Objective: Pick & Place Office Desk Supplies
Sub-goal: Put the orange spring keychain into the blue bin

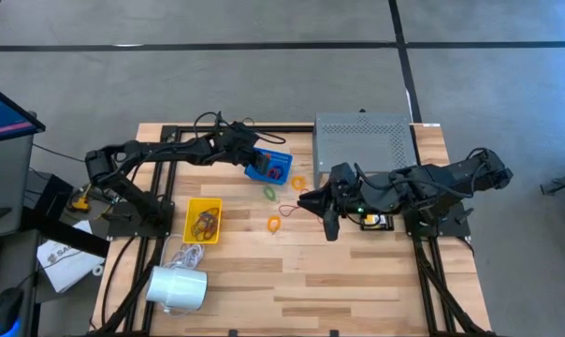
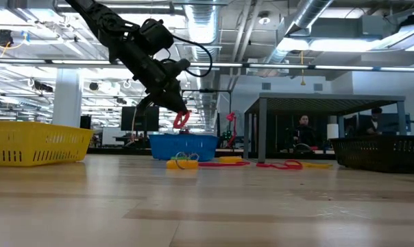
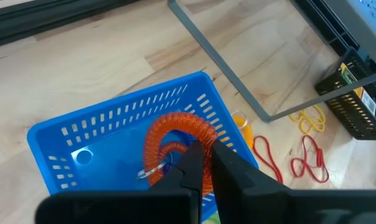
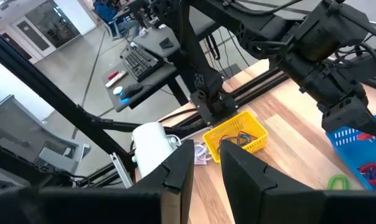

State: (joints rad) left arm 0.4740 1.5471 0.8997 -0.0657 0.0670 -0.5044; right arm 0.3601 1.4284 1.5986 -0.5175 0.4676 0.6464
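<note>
Orange coil [image 3: 175, 140] clamped in left gripper [image 3: 203, 163], one blue basket [image 3: 113, 115], right gripper [image 4: 205, 163] apart.

Left tool [image 3: 203, 163] pinched; right tool [image 4: 205, 163] slightly parted.

**Count of things on the worktop**

There are three small plastic baskets: one blue slotted basket [image 1: 268, 166], one yellow slotted basket [image 1: 204, 221] and one black slotted basket. One white cylinder [image 1: 178, 287] lies there, and one grey perforated metal shelf [image 1: 362, 141]. At least four loose rubber bands [image 1: 274, 224] lie between the baskets.
</note>
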